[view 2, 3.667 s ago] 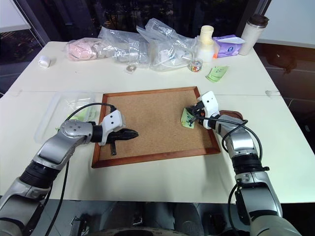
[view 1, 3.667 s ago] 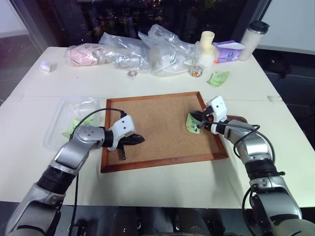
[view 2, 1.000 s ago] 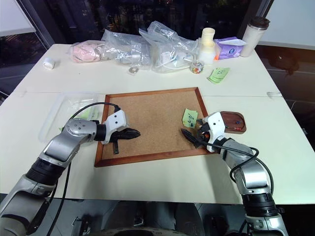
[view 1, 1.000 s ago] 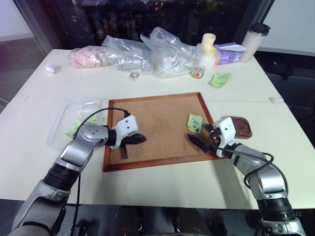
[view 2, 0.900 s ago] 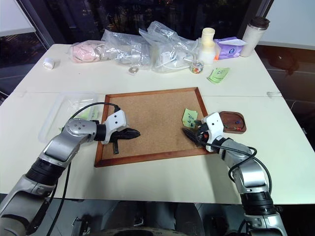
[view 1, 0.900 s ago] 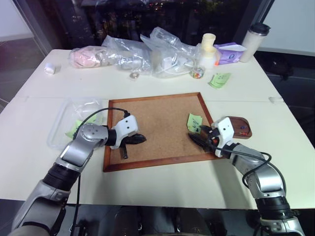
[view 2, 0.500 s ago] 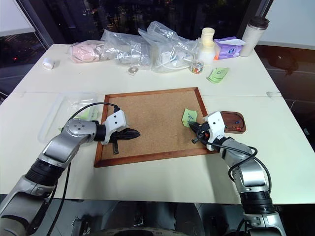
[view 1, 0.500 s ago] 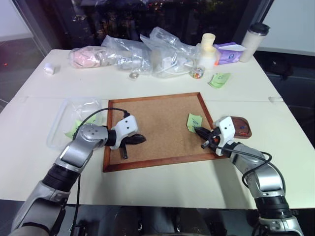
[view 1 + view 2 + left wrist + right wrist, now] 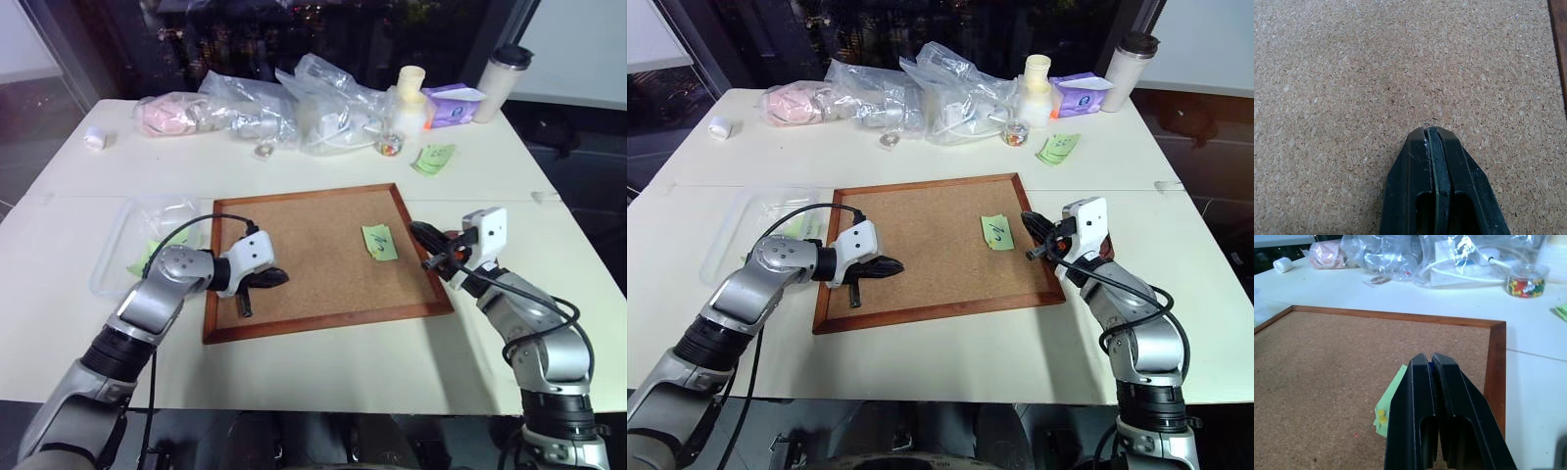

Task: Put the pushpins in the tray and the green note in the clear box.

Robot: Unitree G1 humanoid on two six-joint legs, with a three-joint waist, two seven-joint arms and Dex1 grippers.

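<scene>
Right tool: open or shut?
Shut. In its wrist view the right tool has both black fingers pressed together, a sliver of blue between them, above the green note.

1. I can't read the dark marks on the green note [image 9: 379, 242] from the head views; too small.
2. In my right wrist view the right gripper [image 9: 1431, 363] covers much of the note. A green edge and a small yellow speck show beside the fingers.
3. A sliver of blue sits between the closed right fingertips; too small for me to say what it is.
4. The tray [image 9: 455, 236] is almost wholly behind the right gripper and wrist.
5. The clear box [image 9: 122, 251] is partly covered by the left arm; pale-green paper shows inside, details unclear.
6. Small jar [image 9: 1527, 282] holds coloured bits, too small to identify.
</scene>
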